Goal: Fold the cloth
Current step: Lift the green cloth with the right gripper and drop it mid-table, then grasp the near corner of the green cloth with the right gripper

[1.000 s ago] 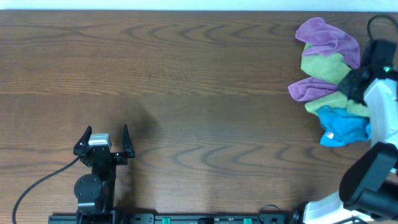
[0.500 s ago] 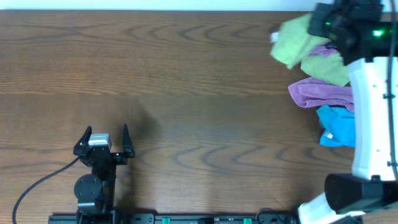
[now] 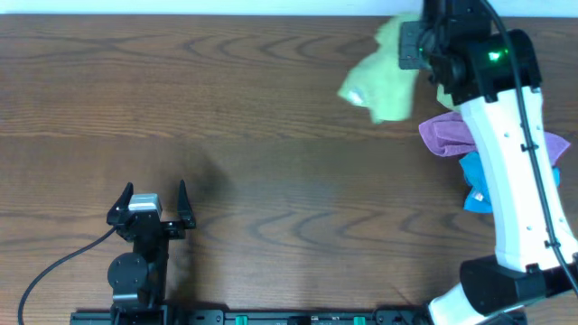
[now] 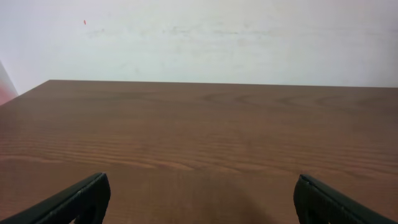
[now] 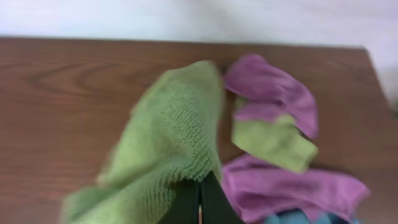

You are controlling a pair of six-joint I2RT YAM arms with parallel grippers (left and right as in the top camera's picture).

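Note:
The lime-green cloth (image 3: 379, 77) hangs bunched in the air over the table's back right, held by my right gripper (image 3: 417, 45). In the right wrist view the cloth (image 5: 161, 149) extends up and left from my right gripper (image 5: 200, 190), whose jaws are pressed together on its edge. My left gripper (image 3: 152, 206) rests open and empty at the table's front left, far from the cloth. In the left wrist view its fingertips (image 4: 81, 199) stand wide apart over bare wood.
A pile of other cloths lies at the right edge: a purple cloth (image 3: 452, 134), a duller green cloth (image 5: 270, 140) and a blue cloth (image 3: 477, 185). The right arm (image 3: 506, 153) stretches over this pile.
My right gripper has lifted the lime-green cloth off the pile and carried it up and to the left. The left arm has not moved.

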